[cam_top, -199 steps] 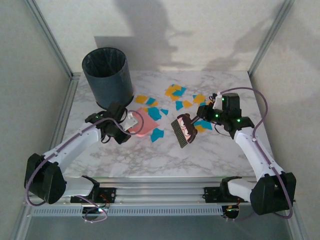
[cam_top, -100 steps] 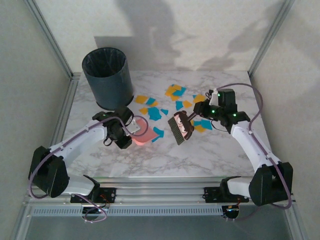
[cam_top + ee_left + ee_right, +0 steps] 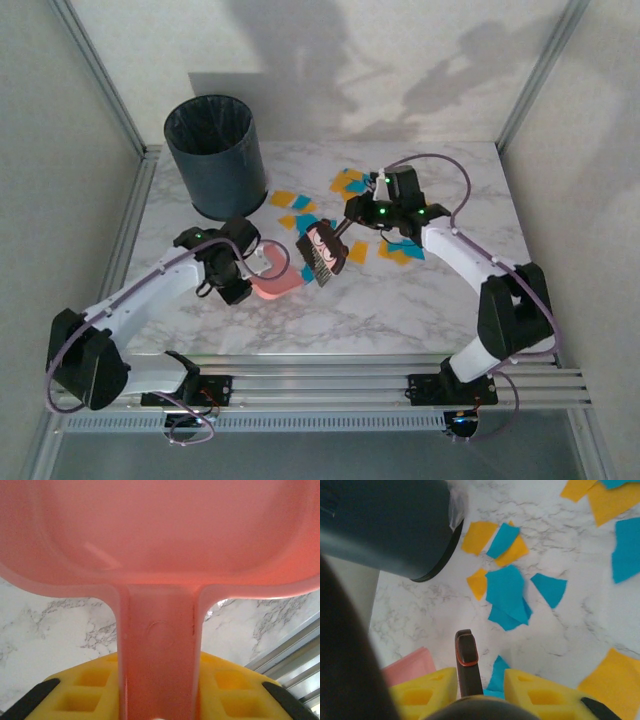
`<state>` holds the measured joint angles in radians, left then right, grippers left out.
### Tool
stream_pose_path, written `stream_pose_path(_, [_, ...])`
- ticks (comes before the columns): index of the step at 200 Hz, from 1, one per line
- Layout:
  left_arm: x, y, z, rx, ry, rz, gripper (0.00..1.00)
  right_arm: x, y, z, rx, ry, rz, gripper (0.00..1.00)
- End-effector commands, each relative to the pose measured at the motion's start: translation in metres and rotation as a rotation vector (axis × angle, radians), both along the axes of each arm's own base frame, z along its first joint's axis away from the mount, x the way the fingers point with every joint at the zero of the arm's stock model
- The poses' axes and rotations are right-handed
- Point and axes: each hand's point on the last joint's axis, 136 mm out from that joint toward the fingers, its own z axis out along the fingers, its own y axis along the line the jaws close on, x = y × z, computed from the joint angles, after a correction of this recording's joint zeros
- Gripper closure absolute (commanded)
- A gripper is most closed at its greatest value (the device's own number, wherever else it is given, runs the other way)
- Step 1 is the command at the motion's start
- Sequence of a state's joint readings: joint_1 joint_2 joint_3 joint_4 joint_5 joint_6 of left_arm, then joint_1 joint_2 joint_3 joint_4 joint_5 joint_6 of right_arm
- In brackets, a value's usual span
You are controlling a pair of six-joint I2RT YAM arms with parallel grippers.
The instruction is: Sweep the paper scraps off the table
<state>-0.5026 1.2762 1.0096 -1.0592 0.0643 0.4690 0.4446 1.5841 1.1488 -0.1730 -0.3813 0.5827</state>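
Observation:
Orange and teal paper scraps (image 3: 348, 181) lie across the far middle of the marble table (image 3: 420, 300), with more to the right (image 3: 405, 250) and a teal one below my right wrist (image 3: 507, 592). My left gripper (image 3: 248, 262) is shut on the handle (image 3: 159, 645) of the pink dustpan (image 3: 275, 282). Its pan (image 3: 160, 525) spreads ahead of the yellow pads (image 3: 80, 690). My right gripper (image 3: 358, 214) is shut on the dark handle (image 3: 468, 660) of the brush. The brush head (image 3: 320, 253) hangs tilted at the dustpan's right edge. A corner of the dustpan (image 3: 407, 669) shows in the right wrist view.
A dark bin (image 3: 212, 150) with a liner stands at the far left corner, close to the nearest scraps (image 3: 285, 198). It also rises at the left in the right wrist view (image 3: 385, 525). Aluminium rails (image 3: 320, 372) edge the table's near side.
My right arm has swung the brush leftward from the table's middle to the dustpan's mouth. The teal scrap that lay beside the dustpan now shows between the pan and the brush head. The dustpan has shifted slightly.

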Motion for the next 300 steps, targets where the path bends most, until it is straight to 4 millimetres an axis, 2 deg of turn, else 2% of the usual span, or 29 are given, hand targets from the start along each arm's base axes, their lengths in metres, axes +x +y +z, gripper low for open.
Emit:
stream_pose_path(1, [-0.012, 0.011, -0.001, 0.043, -0.001, -0.039, 1.0, 0.01, 0.023, 0.019, 0.056, -0.054, 0.026, 0.89])
stream_pose_path(32, [-0.009, 0.013, 0.002, 0.046, -0.043, -0.048, 1.0, 0.009, 0.029, -0.005, 0.016, -0.025, 0.021, 0.9])
stream_pose_path(69, [-0.01, 0.008, -0.003, 0.043, -0.045, -0.075, 1.0, 0.004, 0.016, -0.03, -0.05, -0.008, -0.01, 0.9])
stream_pose_path(90, [-0.011, 0.004, -0.004, 0.037, -0.043, -0.088, 1.0, 0.0, 0.002, -0.04, -0.109, -0.016, -0.044, 0.9])
stream_pose_path(136, [-0.012, -0.005, -0.013, 0.042, -0.024, -0.118, 1.0, -0.011, -0.038, -0.046, -0.262, -0.062, -0.139, 0.9])
stream_pose_path(158, [-0.011, -0.01, -0.018, 0.048, -0.012, -0.135, 1.0, -0.014, -0.053, -0.041, -0.31, -0.089, -0.18, 0.9])
stream_pose_path(179, [-0.009, -0.015, -0.021, 0.046, 0.0, -0.148, 1.0, -0.018, -0.056, -0.037, -0.321, -0.094, -0.175, 0.9])
stream_pose_path(204, [-0.007, -0.023, -0.023, 0.035, 0.011, -0.169, 1.0, -0.023, -0.041, -0.024, -0.249, -0.109, -0.112, 0.9])
stream_pose_path(228, [-0.004, -0.03, -0.027, 0.032, 0.022, -0.181, 1.0, -0.029, -0.022, 0.004, -0.136, -0.147, -0.037, 0.9])
stream_pose_path(243, [-0.002, -0.034, -0.029, 0.026, 0.028, -0.184, 1.0, -0.032, -0.02, 0.022, -0.106, -0.175, -0.027, 0.9])
stream_pose_path(272, [0.005, -0.041, -0.033, 0.021, 0.028, -0.176, 1.0, -0.037, -0.03, 0.045, -0.126, -0.218, -0.047, 0.89])
stream_pose_path(300, [0.007, -0.044, -0.037, 0.029, 0.045, -0.183, 1.0, -0.038, -0.056, 0.05, -0.235, -0.246, -0.122, 0.9])
